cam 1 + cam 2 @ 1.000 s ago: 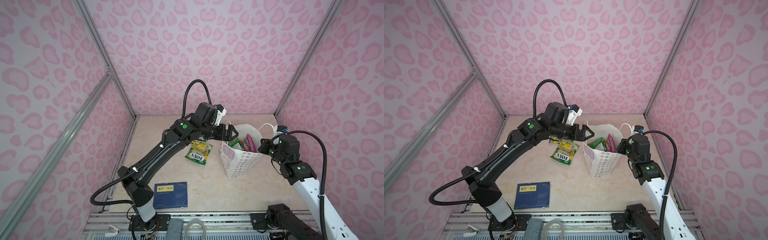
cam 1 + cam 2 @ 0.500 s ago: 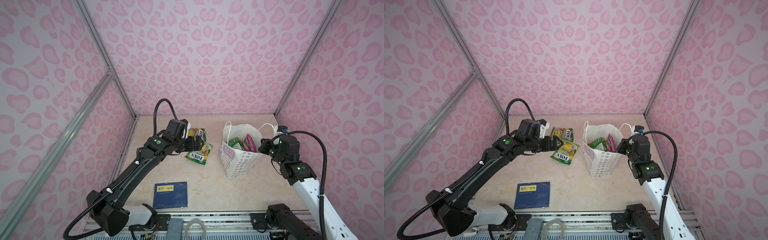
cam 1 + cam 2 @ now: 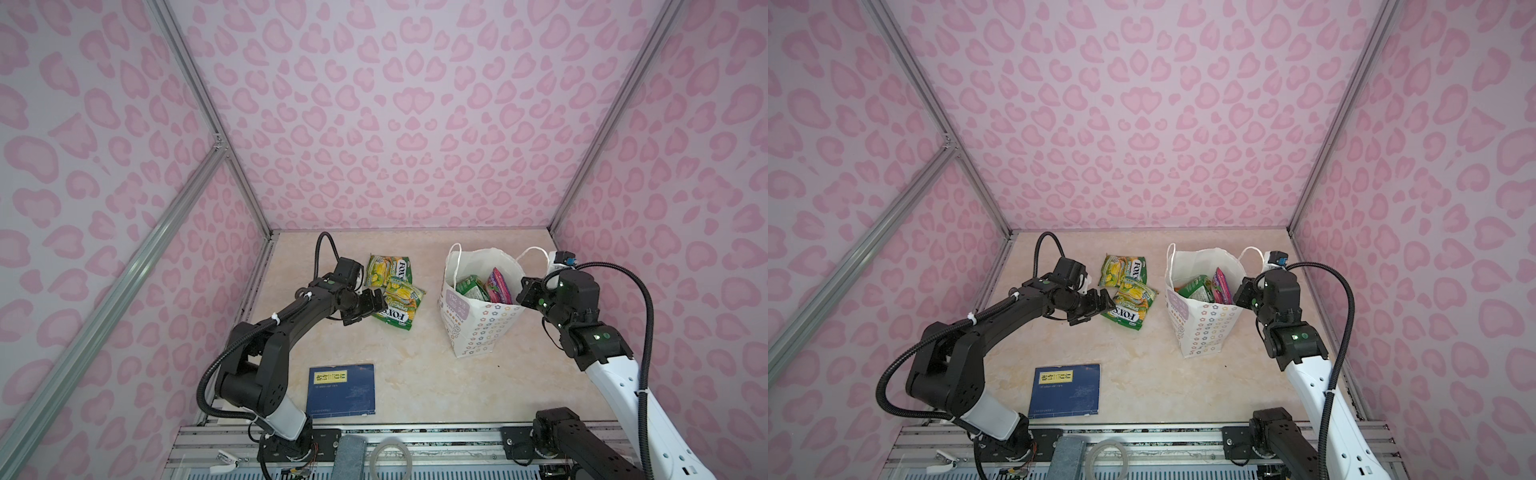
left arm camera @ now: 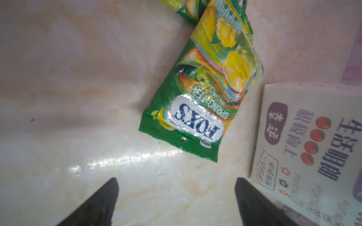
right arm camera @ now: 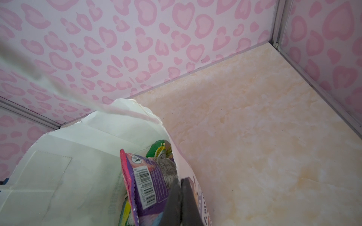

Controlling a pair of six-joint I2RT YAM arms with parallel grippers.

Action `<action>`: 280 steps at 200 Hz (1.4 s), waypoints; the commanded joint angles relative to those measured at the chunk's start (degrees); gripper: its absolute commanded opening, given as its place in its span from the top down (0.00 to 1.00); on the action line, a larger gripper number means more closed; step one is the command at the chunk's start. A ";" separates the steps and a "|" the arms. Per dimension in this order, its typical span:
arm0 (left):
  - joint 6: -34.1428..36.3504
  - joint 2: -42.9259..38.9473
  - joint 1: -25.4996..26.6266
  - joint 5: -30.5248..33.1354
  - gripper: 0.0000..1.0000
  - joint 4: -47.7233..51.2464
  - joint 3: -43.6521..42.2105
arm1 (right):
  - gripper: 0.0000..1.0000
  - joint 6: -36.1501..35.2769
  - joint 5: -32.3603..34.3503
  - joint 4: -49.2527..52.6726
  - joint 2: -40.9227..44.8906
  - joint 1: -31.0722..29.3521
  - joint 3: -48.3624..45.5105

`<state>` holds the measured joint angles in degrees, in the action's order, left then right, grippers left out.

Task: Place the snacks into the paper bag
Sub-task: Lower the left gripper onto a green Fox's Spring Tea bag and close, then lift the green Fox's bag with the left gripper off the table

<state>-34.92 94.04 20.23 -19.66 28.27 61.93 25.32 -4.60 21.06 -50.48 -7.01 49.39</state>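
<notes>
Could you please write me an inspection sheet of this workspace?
Surface: tabletop, marble-look, no spills seen.
Job's things: paper bag upright, bagged packets showing; near green packet overlaps far green packet, left of the bag.
Clutter: book, dark blue, flat near the front edge.
Grippers: left tool open, empty, beside the near green packet; right tool shut on the paper bag's rim.
Cables: left cable and right cable loop above the arms.
Surroundings: pink heart-print walls, metal frame posts.

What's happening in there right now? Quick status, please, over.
Left tool open, empty, beside two glossy green-yellow candy packets lying loose. Right tool shut on white flowered paper bag rim; purple packet inside. Nothing blocking; flat dark-blue book lies apart.
</notes>
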 commanded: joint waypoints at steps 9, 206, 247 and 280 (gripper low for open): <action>-1.10 5.45 -1.06 -4.25 0.07 -7.63 -0.12 | 1.00 -0.32 -0.05 -3.41 0.12 0.06 -0.29; -9.42 16.23 -1.97 -10.94 0.41 -24.12 -4.08 | 1.00 0.14 -2.03 -4.40 -0.31 0.09 -0.89; -10.78 15.33 -1.95 -11.01 0.58 -27.16 -6.55 | 1.00 0.31 -2.69 -4.74 -1.03 0.08 -0.96; -11.79 12.53 -1.84 -11.27 0.73 -28.82 -7.78 | 1.00 0.31 -2.63 -4.79 -1.03 0.11 -0.99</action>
<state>-45.43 108.27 18.31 -32.97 -2.90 55.09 25.47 -7.14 18.52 -51.37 -6.90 48.84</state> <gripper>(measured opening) 0.309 0.049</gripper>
